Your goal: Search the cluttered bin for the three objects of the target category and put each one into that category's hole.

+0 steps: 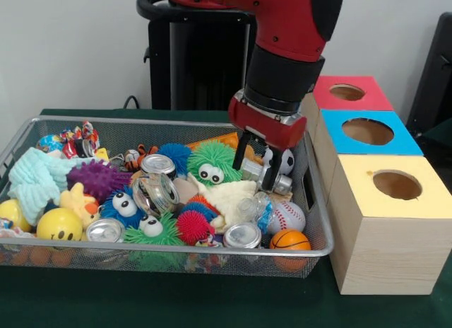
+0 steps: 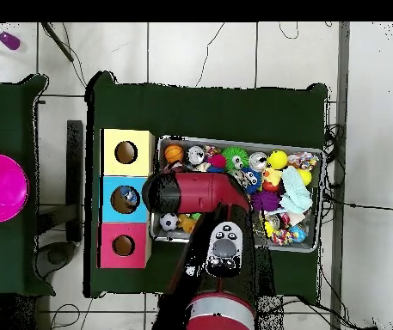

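A clear plastic bottle (image 1: 256, 209) with a blue label band lies in the bin (image 1: 319, 244), at the end nearest the boxes, wedged between the cream plush (image 1: 224, 195) and the baseball (image 1: 286, 216). Its long axis looks tilted, running from the upper left down toward the baseball, though the crinkled walls make the ends hard to read. Right above it hangs the gripper (image 1: 256, 174), and there's the key relation: the bottle sits just below the tips, a touch nearer the camera. The fingers are spread fully, dark prongs apart with a silver can between them. Another silver can (image 1: 242, 235) lies just in front of the bottle, a soccer ball (image 1: 285, 160) behind the gripper. The blue-topped box's hole (image 1: 368, 131) waits beside the bin; overhead, something pale and bluish seems to sit in it already (image 2: 127, 198). My read: a short drop should straddle the can between the fingers.
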Controlling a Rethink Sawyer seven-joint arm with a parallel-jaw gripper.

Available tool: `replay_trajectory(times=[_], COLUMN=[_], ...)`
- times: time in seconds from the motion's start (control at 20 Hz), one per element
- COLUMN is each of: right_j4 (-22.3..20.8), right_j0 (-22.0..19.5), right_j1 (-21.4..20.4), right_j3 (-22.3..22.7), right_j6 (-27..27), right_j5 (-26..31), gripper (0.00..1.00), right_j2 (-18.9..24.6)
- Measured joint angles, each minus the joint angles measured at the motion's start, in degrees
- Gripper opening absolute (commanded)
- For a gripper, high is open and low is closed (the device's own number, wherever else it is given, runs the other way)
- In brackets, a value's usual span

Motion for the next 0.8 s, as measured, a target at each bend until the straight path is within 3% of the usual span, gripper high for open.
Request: replay_trajectory(times=[0.2,0.8], right_j4=[-3.43,-8.35], right_j0=[0.4,1.91], right_j1=[-0.04,0.37], right_j3=[1.13,2.78], right_j6=[0.0,0.0], right_j5=[-0.01,-0.03], gripper=[1.0,1.0], right_j2=[2.14,3.47])
